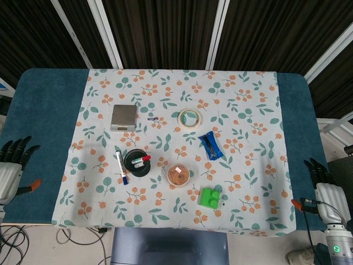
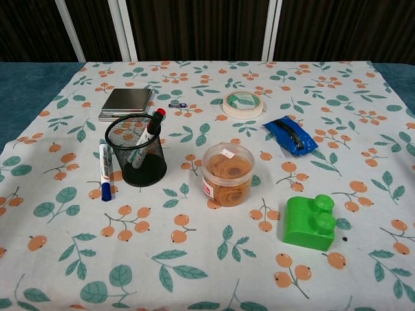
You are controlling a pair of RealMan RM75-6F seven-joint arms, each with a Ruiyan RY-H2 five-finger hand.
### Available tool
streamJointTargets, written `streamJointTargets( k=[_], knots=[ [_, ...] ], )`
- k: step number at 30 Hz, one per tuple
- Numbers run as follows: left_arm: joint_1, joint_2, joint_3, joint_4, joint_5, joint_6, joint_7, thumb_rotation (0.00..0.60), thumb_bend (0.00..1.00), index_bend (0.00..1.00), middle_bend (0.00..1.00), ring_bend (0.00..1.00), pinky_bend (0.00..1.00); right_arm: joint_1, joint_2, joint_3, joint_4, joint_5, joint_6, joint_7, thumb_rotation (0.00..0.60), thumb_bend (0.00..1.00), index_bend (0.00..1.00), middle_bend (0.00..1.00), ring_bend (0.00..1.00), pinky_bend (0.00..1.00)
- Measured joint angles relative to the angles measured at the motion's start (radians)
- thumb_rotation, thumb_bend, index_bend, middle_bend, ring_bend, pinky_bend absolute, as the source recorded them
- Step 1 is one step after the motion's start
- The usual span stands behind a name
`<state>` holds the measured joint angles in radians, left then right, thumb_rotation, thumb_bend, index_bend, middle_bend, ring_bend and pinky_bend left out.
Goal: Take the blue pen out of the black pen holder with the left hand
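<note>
The blue pen lies flat on the cloth just left of the black mesh pen holder, apart from it. Inside the holder stand a red-capped marker and a green one. My left hand hangs at the far left edge of the head view, over the table's blue left end, fingers spread and holding nothing. My right hand is at the lower right, over the table's right edge, fingers apart and empty. Neither hand shows in the chest view.
A grey scale lies behind the holder. A tape roll, a blue pouch, a tub of rubber bands and a green brick sit toward the middle and right. A small battery lies by the scale.
</note>
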<state>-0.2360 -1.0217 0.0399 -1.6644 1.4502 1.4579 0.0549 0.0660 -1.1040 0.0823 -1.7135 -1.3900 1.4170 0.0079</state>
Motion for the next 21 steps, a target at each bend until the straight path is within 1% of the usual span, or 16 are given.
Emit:
streamJointTargets(
  k=[3, 6, 9, 14, 18, 21],
  knots=[
    [0.024, -0.013, 0.004, 0.041, -0.011, 0.009, -0.076, 0.600, 0.14, 0.14, 0.00, 0.00, 0.00, 0.000, -0.003, 0.000, 0.009, -0.018, 0.011, 0.005, 0.600, 0.13, 0.07, 0.00, 0.04, 0.17],
    [0.042, -0.025, 0.005, 0.091, 0.008, 0.025, -0.138, 0.600, 0.14, 0.14, 0.00, 0.00, 0.00, 0.000, -0.008, 0.000, 0.021, -0.037, 0.025, 0.009, 0.600, 0.13, 0.07, 0.00, 0.04, 0.17],
    [0.053, -0.025, 0.006, 0.105, 0.019, 0.020, -0.176, 0.600, 0.14, 0.14, 0.00, 0.00, 0.00, 0.001, -0.014, 0.000, 0.035, -0.062, 0.042, 0.012, 0.600, 0.13, 0.07, 0.00, 0.04, 0.17],
    [0.060, -0.017, 0.000, 0.098, 0.010, -0.007, -0.156, 0.600, 0.14, 0.14, 0.00, 0.00, 0.00, 0.002, -0.032, 0.000, 0.085, -0.133, 0.094, 0.022, 0.600, 0.13, 0.07, 0.00, 0.04, 0.17],
    [0.069, -0.015, -0.009, 0.092, 0.009, -0.006, -0.150, 0.600, 0.14, 0.14, 0.00, 0.00, 0.00, 0.004, -0.054, -0.002, 0.148, -0.200, 0.145, 0.035, 0.600, 0.12, 0.07, 0.00, 0.04, 0.17],
    [0.074, -0.014, -0.015, 0.091, 0.009, -0.003, -0.147, 0.600, 0.14, 0.14, 0.00, 0.00, 0.00, 0.006, -0.064, -0.006, 0.166, -0.211, 0.152, 0.045, 0.600, 0.12, 0.07, 0.00, 0.04, 0.17]
  ],
)
